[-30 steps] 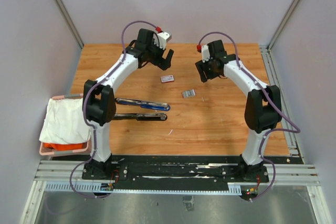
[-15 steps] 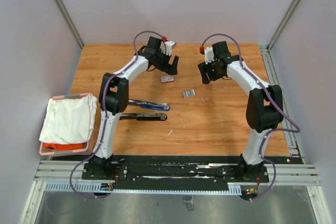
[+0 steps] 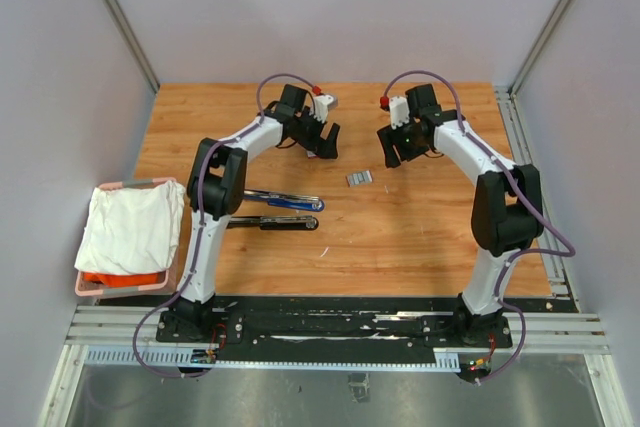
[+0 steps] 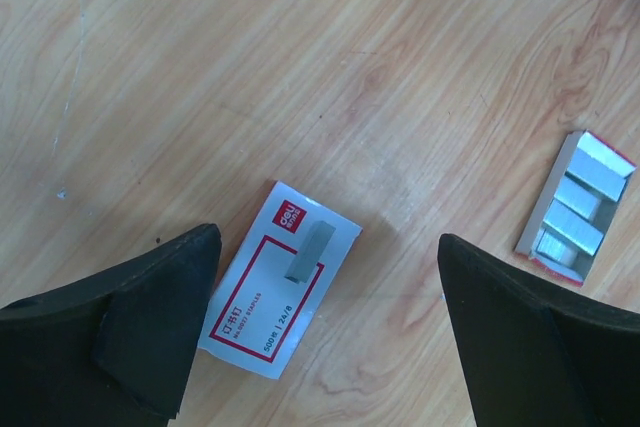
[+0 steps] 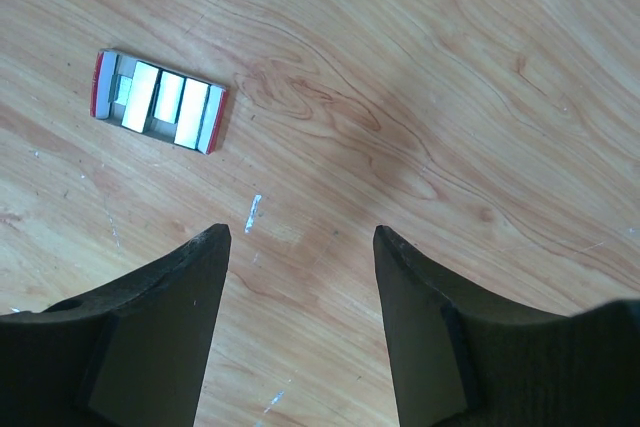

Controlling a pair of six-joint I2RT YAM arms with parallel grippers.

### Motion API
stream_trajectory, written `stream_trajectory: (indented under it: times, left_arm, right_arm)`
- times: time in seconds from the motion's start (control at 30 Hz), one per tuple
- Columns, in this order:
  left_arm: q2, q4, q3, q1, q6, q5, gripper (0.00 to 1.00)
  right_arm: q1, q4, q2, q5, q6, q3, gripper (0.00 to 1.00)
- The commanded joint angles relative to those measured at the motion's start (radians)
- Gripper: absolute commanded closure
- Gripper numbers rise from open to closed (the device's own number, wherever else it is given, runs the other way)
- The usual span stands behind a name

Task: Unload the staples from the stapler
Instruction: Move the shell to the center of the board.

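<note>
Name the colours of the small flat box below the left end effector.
The box is white with a red outline and logo; clearest in the left wrist view.

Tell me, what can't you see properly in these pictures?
1. Top view: the red-and-white box is mostly hidden under the left gripper. Only the left wrist view shows it.
2. Top view: the stapler is too small to show whether it is loaded, and the left arm covers its left end.
3. Top view: a white cloth covers what lies in the basket.
</note>
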Motion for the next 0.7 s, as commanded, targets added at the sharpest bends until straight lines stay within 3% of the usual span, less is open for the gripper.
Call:
stream_trajectory:
  times: [0.0, 0.2, 0.3, 0.47, 0.67]
  left_arm:
    - [-0.036, -0.011, -0.076, -0.003, 0.087, 0.029, 0.02]
    - [-0.096, 0.006, -0.159, 0.001, 0.153, 0.014, 0.01]
    - [-0.109, -0.024, -0.141, 0.000, 0.165, 0.026, 0.07]
    - [-0.104, -0.056, -0.130, -0.006, 0.178, 0.040, 0.08]
    - [-0.059, -0.102, -0.102, -0.034, 0.179, -0.029, 0.18]
  right_arm:
    - [-0.008, -0.015, -0.041, -0.018, -0.012, -0.012, 0.39]
    - [-0.009, -0.015, -0.042, -0.013, -0.017, -0.004, 0.39]
    - [-0.009, -0.021, -0.038, -0.014, -0.018, 0.005, 0.39]
    - [-0.009, -0.025, -0.049, -0.012, -0.020, 0.009, 0.39]
    - [-0.009, -0.028, -0.077, -0.013, -0.024, 0.016, 0.38]
